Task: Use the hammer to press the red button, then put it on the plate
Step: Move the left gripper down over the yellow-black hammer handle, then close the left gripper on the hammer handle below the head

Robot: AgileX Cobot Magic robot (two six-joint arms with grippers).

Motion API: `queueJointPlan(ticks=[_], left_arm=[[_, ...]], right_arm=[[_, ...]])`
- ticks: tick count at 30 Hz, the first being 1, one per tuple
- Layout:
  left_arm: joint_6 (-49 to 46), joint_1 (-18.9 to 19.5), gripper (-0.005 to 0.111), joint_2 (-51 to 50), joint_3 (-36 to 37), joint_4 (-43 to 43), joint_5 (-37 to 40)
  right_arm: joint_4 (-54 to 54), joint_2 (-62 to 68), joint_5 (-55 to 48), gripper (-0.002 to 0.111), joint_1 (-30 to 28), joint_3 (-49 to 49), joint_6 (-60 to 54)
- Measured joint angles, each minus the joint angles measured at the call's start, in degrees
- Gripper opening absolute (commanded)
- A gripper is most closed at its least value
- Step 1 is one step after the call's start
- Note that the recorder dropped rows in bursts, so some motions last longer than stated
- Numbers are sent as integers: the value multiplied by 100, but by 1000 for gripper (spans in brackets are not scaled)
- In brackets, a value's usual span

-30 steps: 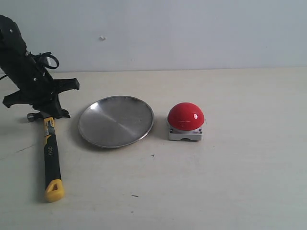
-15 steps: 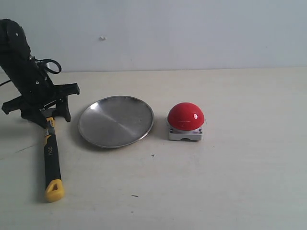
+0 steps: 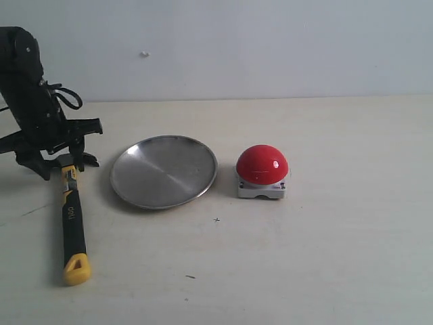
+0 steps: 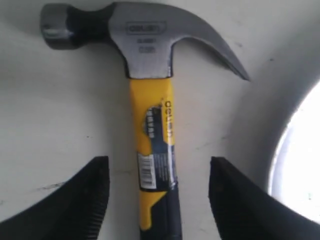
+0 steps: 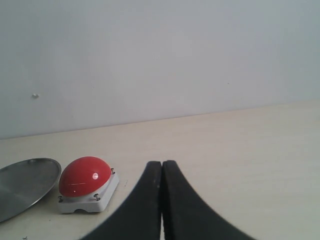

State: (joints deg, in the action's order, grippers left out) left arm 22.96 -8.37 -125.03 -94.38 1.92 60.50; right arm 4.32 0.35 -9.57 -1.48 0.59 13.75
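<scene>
Exterior view, nearest first: the hammer (image 3: 70, 217) lies flat on the counter (image 3: 325, 257) at the left. Its long axis runs near to far, with the yellow end closest and the head farthest, leaning slightly left. Beside it to the right sits the plate (image 3: 162, 170), then the red button (image 3: 262, 164). The left wrist view shows the claw pointing toward the plate. The left gripper (image 3: 61, 164) straddles the handle just below the head, jaws spread wide and clear of it. The right gripper (image 5: 161, 170) is clenched on nothing.
</scene>
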Motion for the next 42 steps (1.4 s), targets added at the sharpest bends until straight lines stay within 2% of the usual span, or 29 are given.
queueJointPlan(ticks=[20, 42], left_arm=[[164, 11, 55, -399, -22, -82, -553], [248, 136, 54, -618, -74, -94, -575]], right_arm=[[0, 0, -23, 0, 0, 0, 0], [0, 0, -39, 0, 0, 0, 0]])
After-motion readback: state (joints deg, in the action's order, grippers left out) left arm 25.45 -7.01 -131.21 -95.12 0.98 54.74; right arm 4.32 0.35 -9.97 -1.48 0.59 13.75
